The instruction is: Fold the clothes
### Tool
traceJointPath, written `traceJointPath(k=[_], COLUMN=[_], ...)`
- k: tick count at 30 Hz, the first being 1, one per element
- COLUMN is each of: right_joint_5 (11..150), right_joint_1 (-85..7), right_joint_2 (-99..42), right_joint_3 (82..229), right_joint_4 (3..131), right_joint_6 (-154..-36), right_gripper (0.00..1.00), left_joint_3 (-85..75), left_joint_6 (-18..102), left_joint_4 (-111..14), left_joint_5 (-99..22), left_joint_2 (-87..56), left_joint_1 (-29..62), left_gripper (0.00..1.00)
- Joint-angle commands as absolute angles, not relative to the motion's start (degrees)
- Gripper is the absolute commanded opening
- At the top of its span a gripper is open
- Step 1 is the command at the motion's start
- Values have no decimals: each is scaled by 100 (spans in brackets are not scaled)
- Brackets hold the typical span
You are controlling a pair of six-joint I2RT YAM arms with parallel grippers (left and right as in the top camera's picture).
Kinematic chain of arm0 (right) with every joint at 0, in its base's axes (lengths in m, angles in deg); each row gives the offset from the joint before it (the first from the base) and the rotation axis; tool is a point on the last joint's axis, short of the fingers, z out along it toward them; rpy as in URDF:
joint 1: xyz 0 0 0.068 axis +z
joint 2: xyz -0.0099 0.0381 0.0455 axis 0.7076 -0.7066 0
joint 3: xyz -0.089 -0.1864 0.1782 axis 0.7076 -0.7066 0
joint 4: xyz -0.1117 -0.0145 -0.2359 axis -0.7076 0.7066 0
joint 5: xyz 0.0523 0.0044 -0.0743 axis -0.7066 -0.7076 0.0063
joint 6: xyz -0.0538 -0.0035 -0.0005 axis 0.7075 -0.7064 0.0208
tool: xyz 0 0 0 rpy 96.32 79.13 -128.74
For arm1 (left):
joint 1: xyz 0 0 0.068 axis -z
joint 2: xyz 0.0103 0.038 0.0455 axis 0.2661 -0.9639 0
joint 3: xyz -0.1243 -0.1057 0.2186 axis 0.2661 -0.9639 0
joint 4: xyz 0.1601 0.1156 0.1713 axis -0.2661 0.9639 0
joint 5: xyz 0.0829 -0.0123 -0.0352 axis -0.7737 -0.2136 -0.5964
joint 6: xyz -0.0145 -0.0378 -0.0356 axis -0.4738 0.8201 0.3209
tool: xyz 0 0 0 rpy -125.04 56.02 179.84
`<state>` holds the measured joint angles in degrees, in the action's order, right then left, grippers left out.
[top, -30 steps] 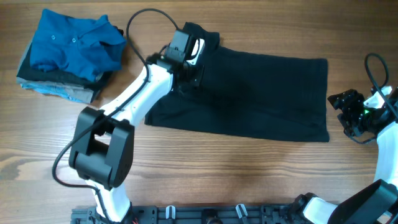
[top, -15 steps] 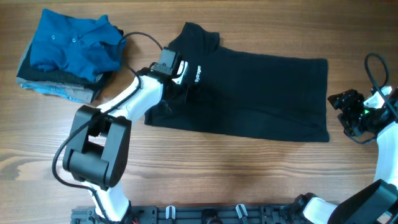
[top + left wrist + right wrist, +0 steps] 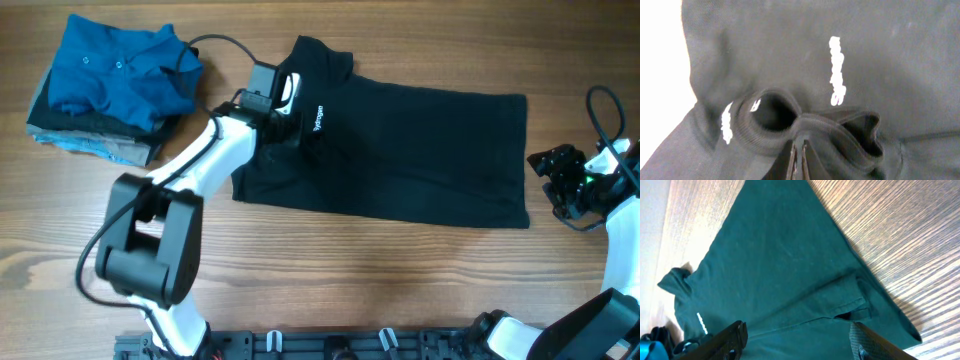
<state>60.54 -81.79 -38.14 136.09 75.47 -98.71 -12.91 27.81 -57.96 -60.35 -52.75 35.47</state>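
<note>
Shirt: the black polo shirt [image 3: 420,150] lies spread across the middle of the wooden table [image 3: 350,290], with its sleeve end at the left.
Sleeve: its white lettering [image 3: 837,70] faces up, and the ribbed cuff [image 3: 747,132] is bunched into an open loop just behind the fingertips.
Left gripper: the left gripper [image 3: 797,159] is at the shirt's upper-left part. Its fingers are pressed almost together, apparently nipping a ridge of the ribbed edge.
Right gripper: the right gripper [image 3: 797,330] is spread wide. It hangs off the shirt's right edge and touches nothing.
Nearby: a folded blue polo shirt [image 3: 115,70] sits on a pile of grey and light-blue garments [image 3: 95,140] at the table's far left, well apart from the work.
Risk: the pinch looks shallow. A quick pull could let the cuff slip free, or drag the layer beneath so the body wrinkles. With the right side not held, the whole shirt could slide left.
Change: a second ago the left gripper sat further up and to the right, at the sleeve's top edge, covering the lettering. Half a second ago it had swung down and to the left, baring the letters, and since then it has moved up a little. The right arm has not moved.
</note>
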Motion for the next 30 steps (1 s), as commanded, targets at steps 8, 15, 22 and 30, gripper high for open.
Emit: traceJointPath(k=[8, 15, 22, 30], right_joint_5=[6224, 6434, 6436, 6428], right_joint_1=[-7589, -6601, -6396, -6579], right_joint_2=[-3814, -4868, -5856, -5965], right_joint_3=[13670, 13307, 13301, 13465], right_joint_4=[7798, 7678, 7569, 5492], right_joint_6=[-8822, -9014, -9001, -9971], right_gripper=[46, 7, 6, 4], left_joint_3=[-1634, -1756, -1756, -1756], left_joint_6=[2886, 2921, 2923, 2921], left_joint_4=[-4179, -4367, -4384, -4417], left_joint_5=[-6098, -6094, -6094, -6094], left_joint_2=[-5192, -5373, -5373, -5373], left_joint_1=[3396, 3317, 3322, 3322], left_gripper=[4, 4, 4, 4])
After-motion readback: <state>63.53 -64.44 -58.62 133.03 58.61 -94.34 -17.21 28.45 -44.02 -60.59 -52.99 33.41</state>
